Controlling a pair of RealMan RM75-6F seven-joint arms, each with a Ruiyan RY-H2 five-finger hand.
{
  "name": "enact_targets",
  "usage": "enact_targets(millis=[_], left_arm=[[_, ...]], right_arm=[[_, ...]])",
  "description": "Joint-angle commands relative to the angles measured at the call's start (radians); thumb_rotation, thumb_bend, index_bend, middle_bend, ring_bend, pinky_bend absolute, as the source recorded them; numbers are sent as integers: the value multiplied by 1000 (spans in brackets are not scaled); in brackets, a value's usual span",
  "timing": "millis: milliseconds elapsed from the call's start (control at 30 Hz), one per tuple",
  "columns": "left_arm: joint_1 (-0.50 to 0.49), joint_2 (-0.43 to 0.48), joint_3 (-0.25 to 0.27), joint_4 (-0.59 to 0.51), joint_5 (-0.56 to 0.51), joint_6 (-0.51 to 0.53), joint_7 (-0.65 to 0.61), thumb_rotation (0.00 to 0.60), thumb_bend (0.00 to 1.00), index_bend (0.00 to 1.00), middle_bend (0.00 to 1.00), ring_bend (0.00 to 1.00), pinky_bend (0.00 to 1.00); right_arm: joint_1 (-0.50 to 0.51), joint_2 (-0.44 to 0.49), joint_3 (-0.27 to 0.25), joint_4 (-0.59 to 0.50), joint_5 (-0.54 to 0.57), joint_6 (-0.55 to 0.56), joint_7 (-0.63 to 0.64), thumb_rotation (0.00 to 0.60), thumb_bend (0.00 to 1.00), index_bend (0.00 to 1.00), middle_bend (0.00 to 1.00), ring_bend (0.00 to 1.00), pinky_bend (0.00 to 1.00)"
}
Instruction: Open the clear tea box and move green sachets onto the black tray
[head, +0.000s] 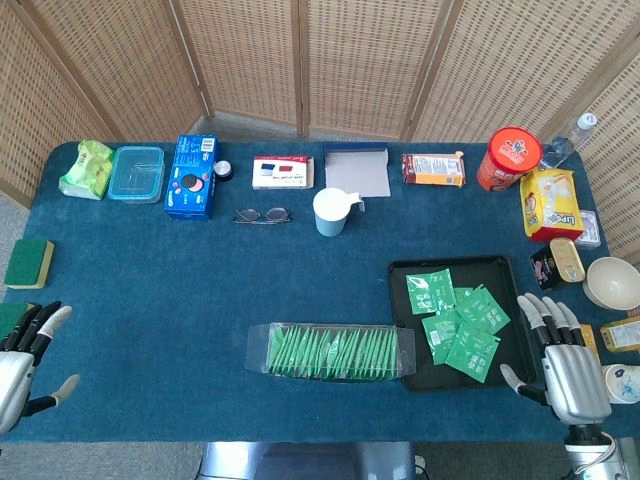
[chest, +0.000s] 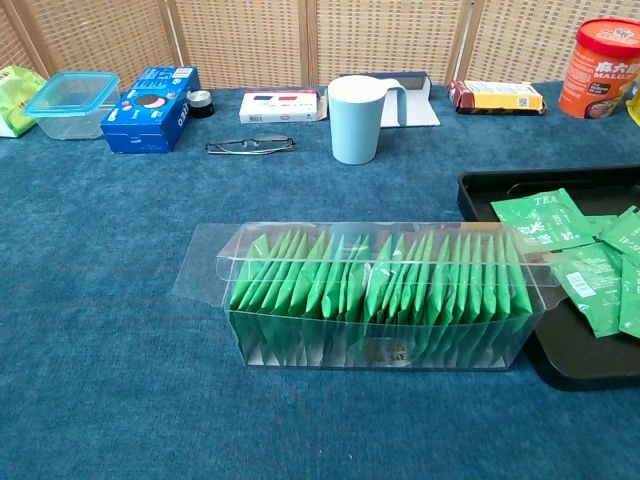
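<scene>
The clear tea box (chest: 375, 295) is seen lying open mid-worktop, flaps spread, green sachets (chest: 370, 285) packed upright for easy picking. It is parked just beside the black tray (head: 400, 275), where several sachets (head: 455, 320) are already laid. Both robot hands, left (head: 25, 360) and right (head: 565, 360), are held spread and empty at the worktop's near corners.

Staged tabletop test setup, likely a lab or demo room: blue cloth-covered table (head: 150, 290) fenced by woven rattan folding screens (head: 250, 50), strewn with household odds and ends, among them a snack canister (head: 513, 157), cookie box (head: 192, 176), plastic container (head: 136, 172), mug (head: 332, 211), eyeglasses (head: 262, 215) and sponge (head: 28, 263).
</scene>
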Motion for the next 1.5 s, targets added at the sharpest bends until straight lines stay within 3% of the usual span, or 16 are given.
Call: enact_targets(millis=[33, 300, 567, 767, 933, 1133, 1500], left_arm=[[-3, -2, -1, -4, -4, -6, 5, 600, 223, 79, 67, 0, 236], [-3, -3, -1, -15, 10, 2, 16, 600, 223, 58, 64, 0, 236], [4, 12, -3, -15, 13, 21, 11, 600, 223, 46, 64, 0, 236], [-11, 31, -6, -13, 27, 7, 22, 600, 223, 45, 64, 0, 236], [-15, 36, -16, -7, 15, 10, 15, 600, 223, 45, 64, 0, 236], [-15, 34, -20, 10, -8, 6, 6, 600, 224, 45, 64, 0, 236], [-25, 30, -28, 32, -23, -6, -16, 600, 223, 45, 64, 0, 236]], right_arm=[[3, -2, 2, 2, 4, -5, 5, 600, 256, 31, 0, 0, 8], [8, 0, -2, 13, -11, -10, 38, 600, 256, 31, 0, 0, 8], [38, 40, -30, -15, -97, -46, 188, 600, 256, 31, 0, 0, 8], [124, 90, -49, -60, -215, -136, 307, 600, 249, 25, 0, 0, 8], [210, 94, -47, -102, -238, -258, 328, 600, 210, 25, 0, 0, 8], [288, 28, -17, -115, -190, -383, 230, 600, 174, 25, 0, 0, 8], [331, -186, 34, -62, -50, -454, -201, 600, 173, 26, 0, 0, 8]])
